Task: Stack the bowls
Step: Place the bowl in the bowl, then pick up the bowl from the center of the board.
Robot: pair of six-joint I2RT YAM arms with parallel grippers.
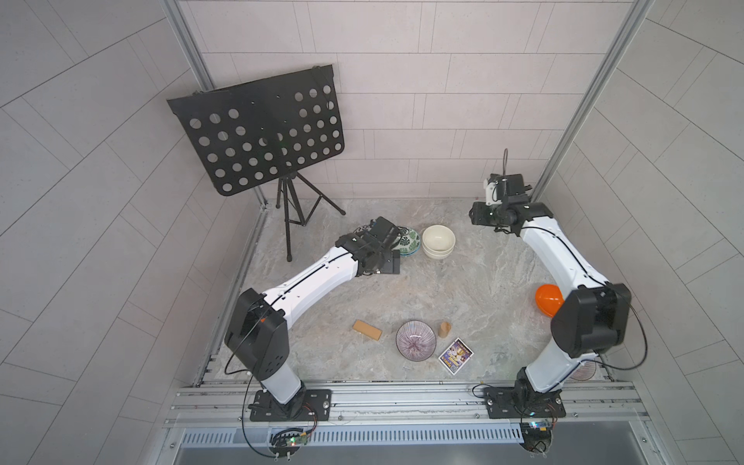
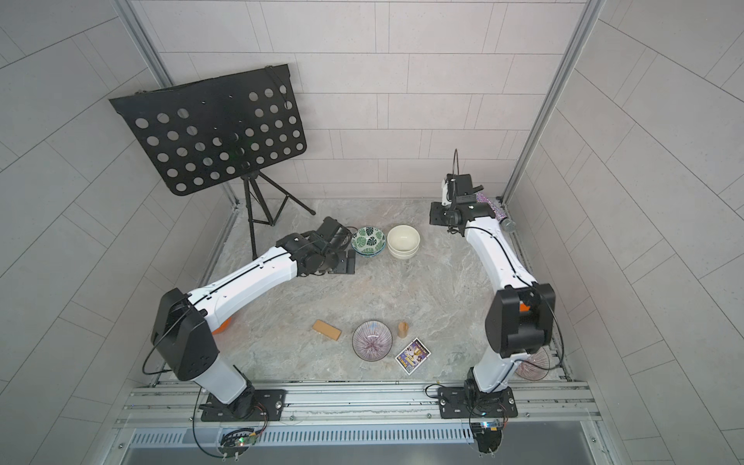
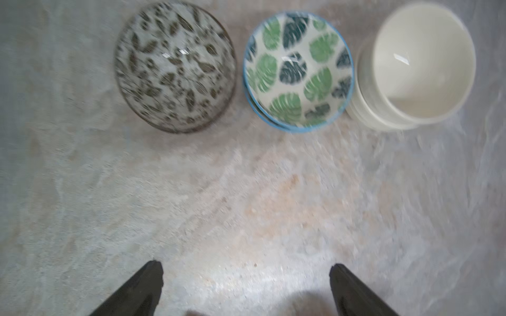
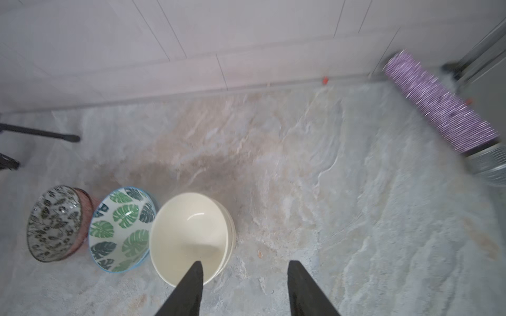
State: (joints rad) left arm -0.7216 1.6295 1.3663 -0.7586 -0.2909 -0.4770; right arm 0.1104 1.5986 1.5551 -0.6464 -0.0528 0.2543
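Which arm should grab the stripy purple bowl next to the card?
Probably the right arm: the purple-striped bowl has its twin right by that arm's base, far from the left arm.

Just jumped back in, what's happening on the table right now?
Bowl stacking is partway done. Cream bowls and green leaf bowls sit nested at the back, beside a black-white leaf bowl. A purple-striped bowl in front and an orange bowl by the right arm lie loose. Left gripper and right gripper are both open and empty.
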